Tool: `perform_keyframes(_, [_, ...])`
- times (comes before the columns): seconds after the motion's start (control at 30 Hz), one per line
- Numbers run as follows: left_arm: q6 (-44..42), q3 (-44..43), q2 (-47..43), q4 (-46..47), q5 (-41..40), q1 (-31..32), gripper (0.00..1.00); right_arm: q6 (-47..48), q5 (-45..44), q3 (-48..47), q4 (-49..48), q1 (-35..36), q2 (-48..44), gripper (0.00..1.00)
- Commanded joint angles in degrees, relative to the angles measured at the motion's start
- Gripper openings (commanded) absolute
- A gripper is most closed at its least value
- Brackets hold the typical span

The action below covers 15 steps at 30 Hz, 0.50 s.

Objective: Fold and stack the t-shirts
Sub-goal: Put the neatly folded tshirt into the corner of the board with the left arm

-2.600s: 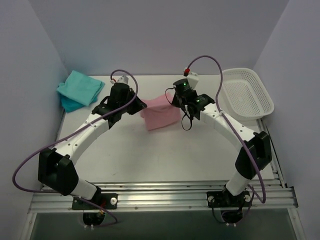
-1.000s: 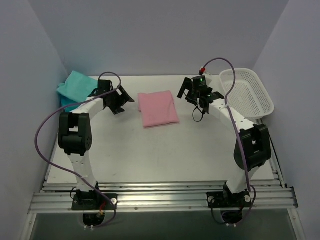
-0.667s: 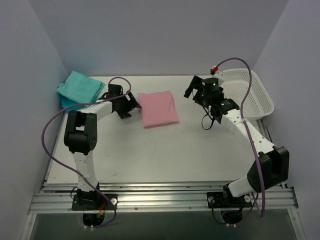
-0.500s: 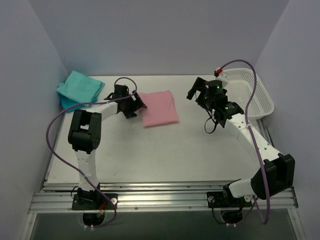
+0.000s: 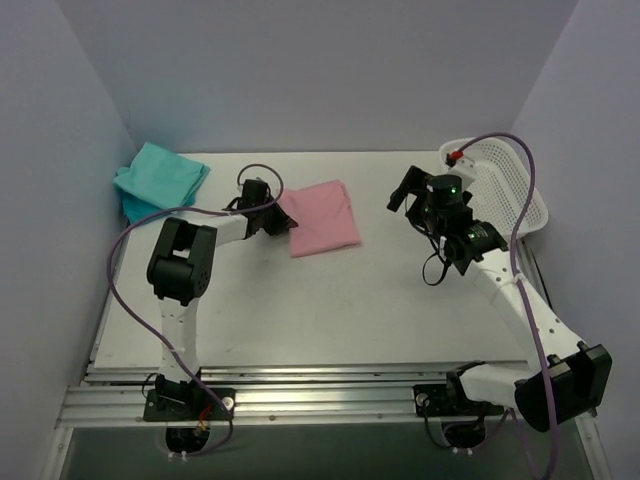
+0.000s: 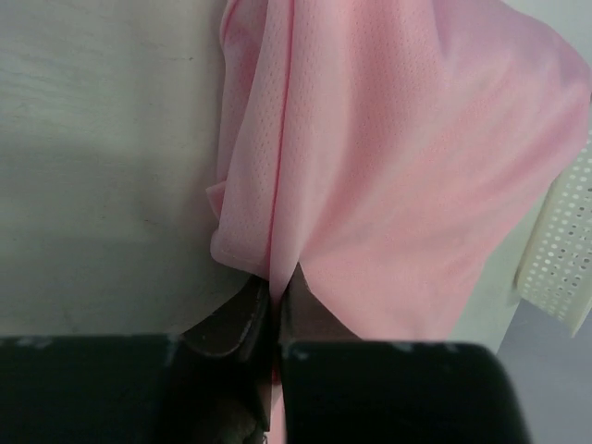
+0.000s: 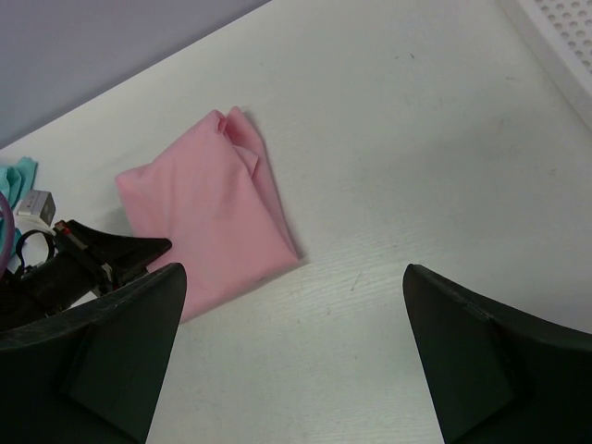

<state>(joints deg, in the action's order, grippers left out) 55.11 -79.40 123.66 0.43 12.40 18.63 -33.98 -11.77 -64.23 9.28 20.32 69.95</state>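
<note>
A folded light pink t-shirt (image 5: pixel 322 218) lies on the table at mid-back. My left gripper (image 5: pixel 283 222) is at its left edge, shut on a pinched fold of the pink cloth (image 6: pixel 276 277); the cloth bunches up from the jaws in the left wrist view. Folded teal t-shirts (image 5: pixel 160 173) sit at the back left corner, with a blue one (image 5: pixel 140 209) showing under them. To the right of the pink shirt, my right gripper (image 5: pixel 404 192) hangs above bare table. It is open and holds nothing (image 7: pixel 291 273), with the pink shirt (image 7: pixel 208 213) ahead of it to the left.
A white mesh basket (image 5: pixel 512 190) stands at the back right, beside the right arm. Walls close the table in at the back and on both sides. The metal rail with both arm bases (image 5: pixel 320 400) runs along the near edge.
My left gripper came down to the pink shirt's left edge and shut on the cloth. The right arm drew away to the right, now open.
</note>
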Motion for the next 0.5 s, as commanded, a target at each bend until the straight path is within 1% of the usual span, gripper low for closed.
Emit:
perform_keyframes(0.0, [1.49,2.40,4.31,-1.57,-3.44,0.88,0.03,1.19,-2.64,0.86,1.53,-0.54,-3.15,1.00])
perform_keyframes(0.1, [2.45,3.02,4.49,-0.87,-4.31,1.23,0.02,1.28,-2.91,1.38,1.53,-0.80,-3.95,1.00])
perform_keyframes(0.13, [2.46,3.11,4.40,0.61,-4.49,1.32,0.02,1.28,-2.91,1.56,1.53,-0.80,-4.12,1.00])
perform_keyframes(0.23, [0.54,1.71,3.88,-0.33,-4.58,1.32,0.02,1.02,-2.47,2.00,1.27,-0.89,-4.21,1.00])
perform_keyframes(0.33, [-3.77,-1.36,2.56,-5.42,-5.63,1.32,0.02,0.84,-2.38,3.05,0.57,-0.81,-4.39,1.00])
perform_keyframes(0.4, [-6.67,-7.07,2.03,-12.09,-6.07,1.41,0.02,0.75,-2.12,3.67,-0.05,-0.89,-4.30,1.00])
perform_keyframes(0.43, [-9.99,-9.35,1.94,-14.55,-6.16,1.06,0.02,0.67,-2.03,3.84,-0.40,-0.89,-4.30,1.00])
perform_keyframes(0.47, [-11.85,-14.33,2.03,-19.27,-5.55,0.62,0.02,0.67,-1.94,3.93,-0.31,-0.89,-4.12,1.00])
